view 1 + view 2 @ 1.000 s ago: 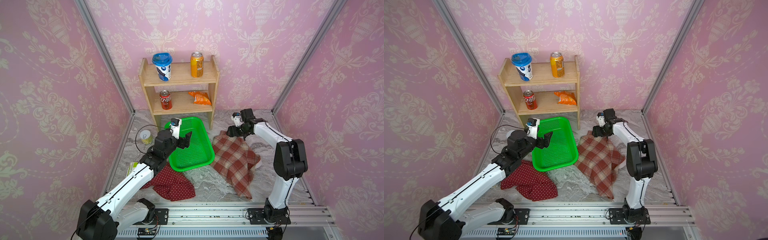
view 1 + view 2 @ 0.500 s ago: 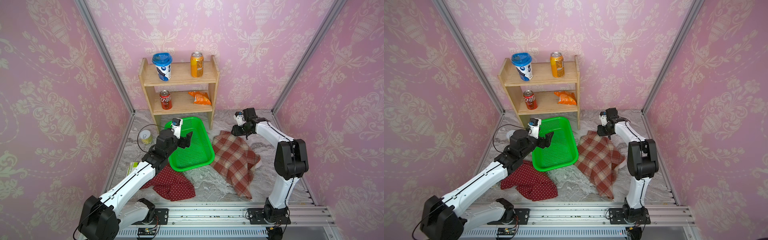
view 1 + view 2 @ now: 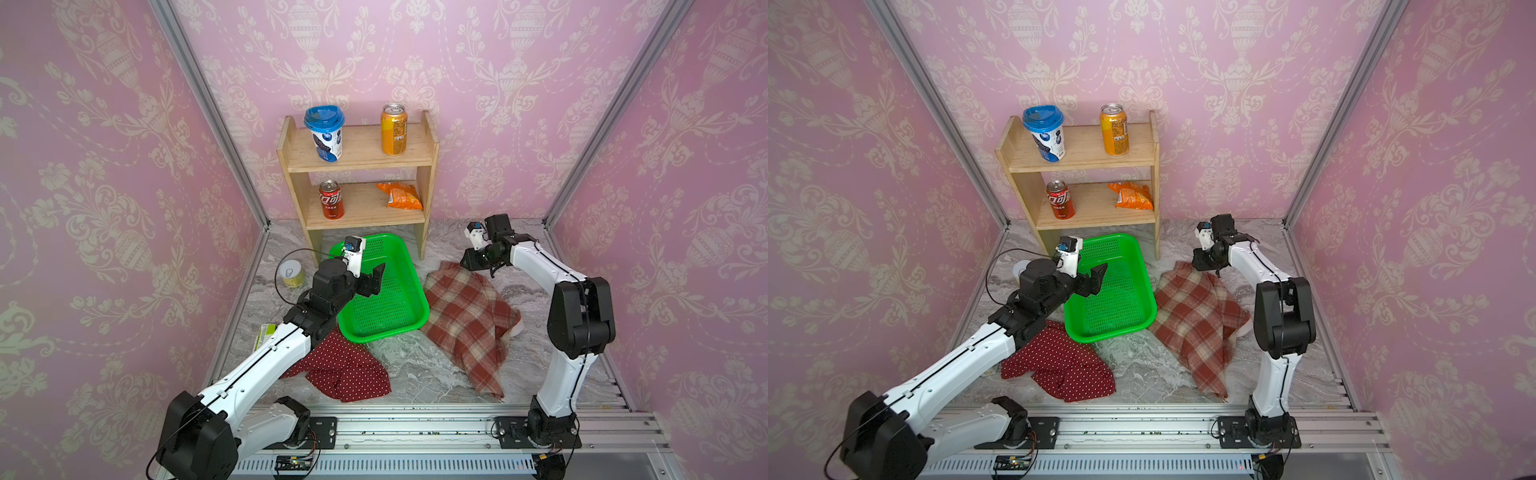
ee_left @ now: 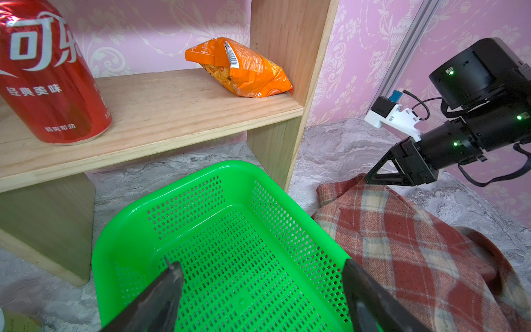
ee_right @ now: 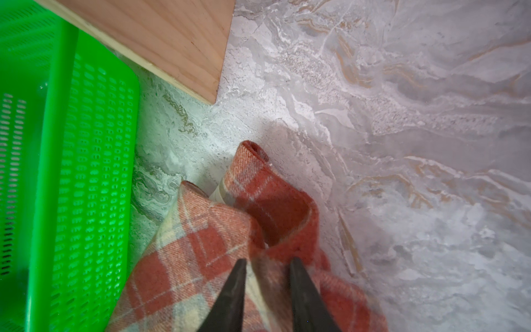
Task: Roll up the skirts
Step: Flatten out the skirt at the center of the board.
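Observation:
The plaid skirt (image 3: 465, 316) (image 3: 1192, 316) lies flat to the right of the green basket. Its far corner is bunched up in the right wrist view. My right gripper (image 3: 467, 264) (image 3: 1198, 264) (image 5: 268, 260) is low at that corner, and its fingers pinch a fold of the plaid cloth (image 5: 201, 244). The left wrist view shows that gripper (image 4: 370, 179) touching the skirt's edge (image 4: 402, 244). The dark red polka-dot skirt (image 3: 345, 370) (image 3: 1059, 365) lies crumpled at the front left, partly under my left arm. My left gripper (image 3: 374, 280) (image 3: 1094, 278) (image 4: 260, 266) hovers open over the basket, holding nothing.
The green perforated basket (image 3: 382, 334) (image 3: 1113, 332) (image 4: 201, 172) (image 5: 57, 143) sits between the two skirts. Just behind it stands a wooden shelf (image 3: 361, 153) with cans, a cup and a snack bag. A small yellow tin (image 3: 292, 274) stands at the left wall.
My right gripper has closed from open onto the plaid skirt's far corner and shifted slightly right. The left arm has edged a little toward the basket, still open.

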Motion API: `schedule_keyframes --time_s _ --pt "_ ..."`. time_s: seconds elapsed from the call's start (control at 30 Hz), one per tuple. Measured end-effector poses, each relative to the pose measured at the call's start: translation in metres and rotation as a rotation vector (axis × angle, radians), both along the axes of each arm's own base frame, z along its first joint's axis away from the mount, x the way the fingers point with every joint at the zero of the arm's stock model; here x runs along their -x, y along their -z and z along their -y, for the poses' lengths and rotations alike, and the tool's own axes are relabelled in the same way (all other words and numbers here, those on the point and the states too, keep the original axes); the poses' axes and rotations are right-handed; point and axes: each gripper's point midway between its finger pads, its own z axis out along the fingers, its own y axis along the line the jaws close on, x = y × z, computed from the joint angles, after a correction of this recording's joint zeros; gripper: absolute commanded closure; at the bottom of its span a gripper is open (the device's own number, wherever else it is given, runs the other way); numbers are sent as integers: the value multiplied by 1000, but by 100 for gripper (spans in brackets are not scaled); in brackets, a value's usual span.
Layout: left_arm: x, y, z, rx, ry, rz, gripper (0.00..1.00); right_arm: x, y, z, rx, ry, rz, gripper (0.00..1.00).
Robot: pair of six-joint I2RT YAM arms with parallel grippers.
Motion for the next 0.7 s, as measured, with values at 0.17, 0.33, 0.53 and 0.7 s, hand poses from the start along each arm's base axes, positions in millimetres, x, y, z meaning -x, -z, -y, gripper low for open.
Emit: schedule_keyframes --time_s 0.17,0.33,0.53,0.7 --pt "1 1 0 -2 3 -6 13 2 7 -2 -17 6 -29 100" --pt "8 7 3 -21 25 -30 14 4 -2 -1 -16 15 -25 100" --pt "34 7 41 -101 183 -25 14 -6 -91 10 -66 89 111 100" --pt "62 -27 105 -200 399 62 14 -8 -227 33 -149 164 356 100"
